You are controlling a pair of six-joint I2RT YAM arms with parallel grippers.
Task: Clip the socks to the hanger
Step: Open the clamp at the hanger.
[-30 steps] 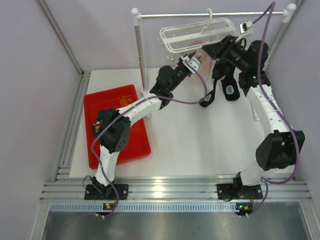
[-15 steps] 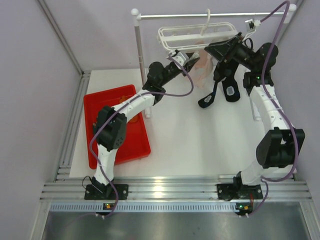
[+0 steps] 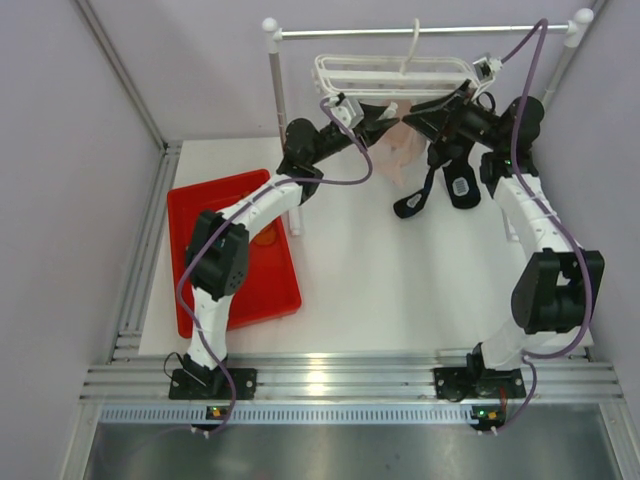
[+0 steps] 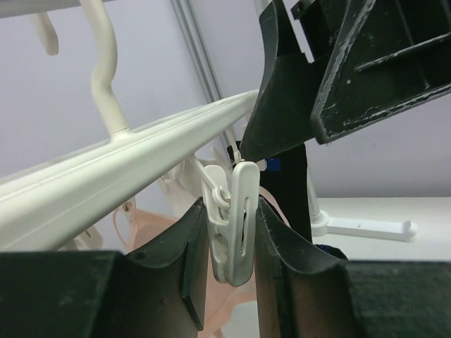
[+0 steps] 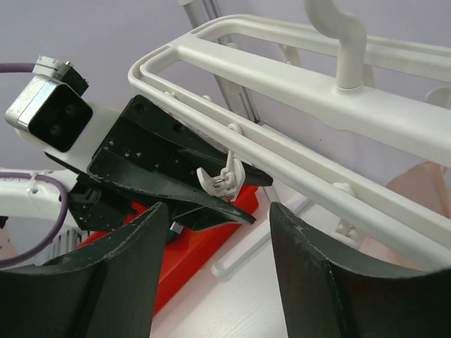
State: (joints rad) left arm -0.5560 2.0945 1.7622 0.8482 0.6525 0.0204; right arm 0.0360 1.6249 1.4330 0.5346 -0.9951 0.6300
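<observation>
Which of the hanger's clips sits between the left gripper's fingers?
The clip pinched between the left gripper's fingers, hanging from the hanger's bar; a pink sock hangs behind it.

red tray (image 3: pixel 281 291), rail stand (image 3: pixel 340 31), black socks (image 3: pixel 462 187)

hanger (image 5: pixel 380 116): white plastic frame, curved hook, dangling clips (image 4: pixel 236 218), hung level above table (image 3: pixel 380 280) far edge. orange sock (image 3: pixel 265 237): small, near left edge.

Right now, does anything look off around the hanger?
The left gripper pinches a clip on the hanger, and a pink sock hangs behind it. The right gripper is open and empty beside the hanger, and an orange sock lies in the red tray. Nothing looks spilled or broken.
</observation>
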